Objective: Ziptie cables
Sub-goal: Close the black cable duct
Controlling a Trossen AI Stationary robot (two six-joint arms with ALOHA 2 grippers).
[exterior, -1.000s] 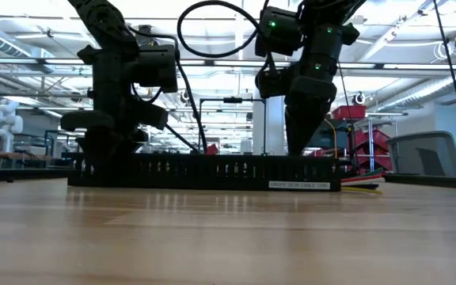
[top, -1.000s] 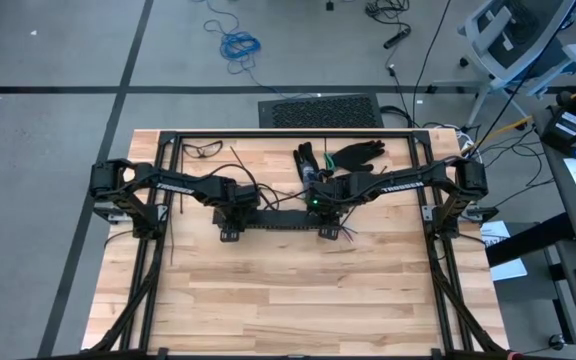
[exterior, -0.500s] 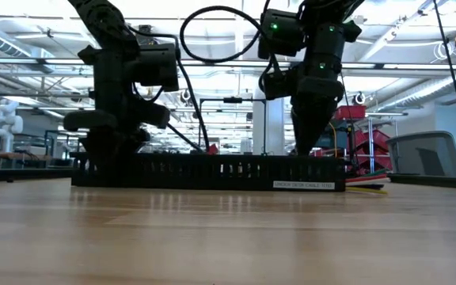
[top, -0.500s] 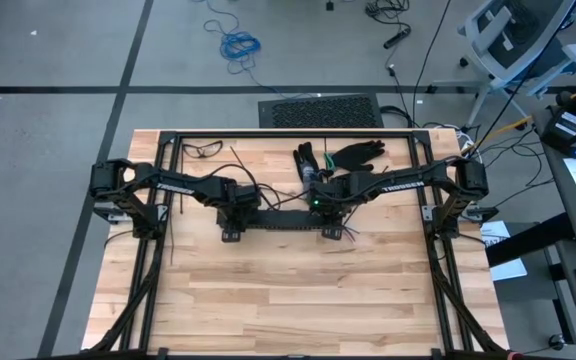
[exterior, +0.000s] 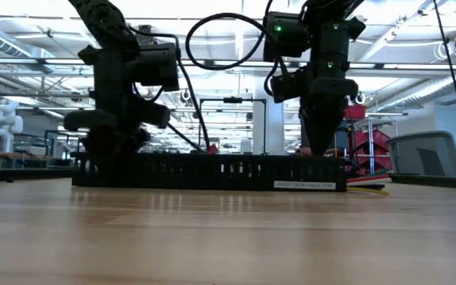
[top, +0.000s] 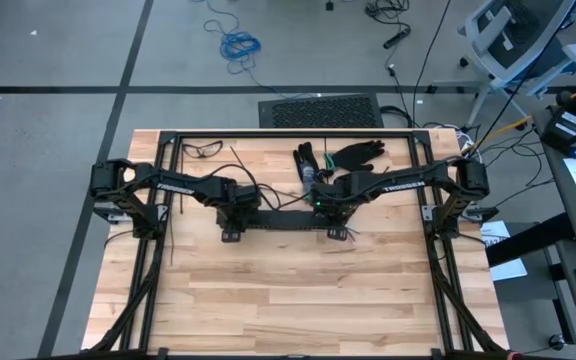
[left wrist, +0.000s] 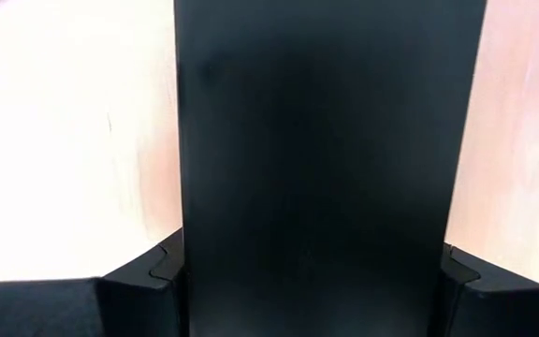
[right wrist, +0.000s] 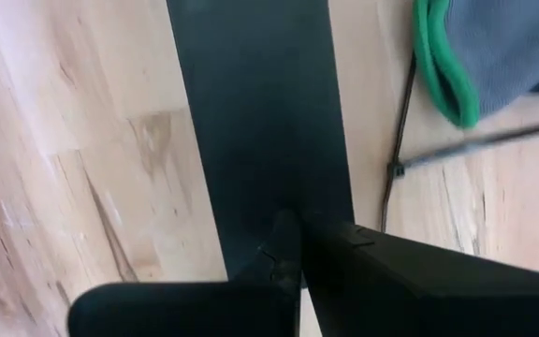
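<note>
A long black slotted rail [top: 278,222] lies flat across the middle of the table. My left gripper [left wrist: 312,271] straddles it near its left end and is part open. My right gripper [right wrist: 296,234] is shut and points down over the rail's top near its right end [exterior: 317,149]. The cables [top: 346,236] stick out of the rail's right end, and their coloured tips [exterior: 366,184] lie on the wood. A dark ziptie [right wrist: 396,140] lies on the table beside the rail. My left gripper has the rail's two long sides [left wrist: 190,253] between its two fingers [left wrist: 148,276], near the rail's left end. The fingers come from above, pointing down, and lie across the rail. The rail rests flat on the table. My right gripper's shut fingertips [right wrist: 284,245] stand at the rail's top face [right wrist: 260,140] near its right end, pointing down. I cannot tell whether they touch it.
Dark gloves [top: 353,155] lie at the table's far side, one with a green cuff [right wrist: 438,75] close to the rail. A black metal frame [top: 268,133] runs round the table. The near half of the table [top: 288,300] is bare wood.
My right gripper has tipped more upright. Its fingertips have swung a little toward the rail's right end and have stayed shut.
</note>
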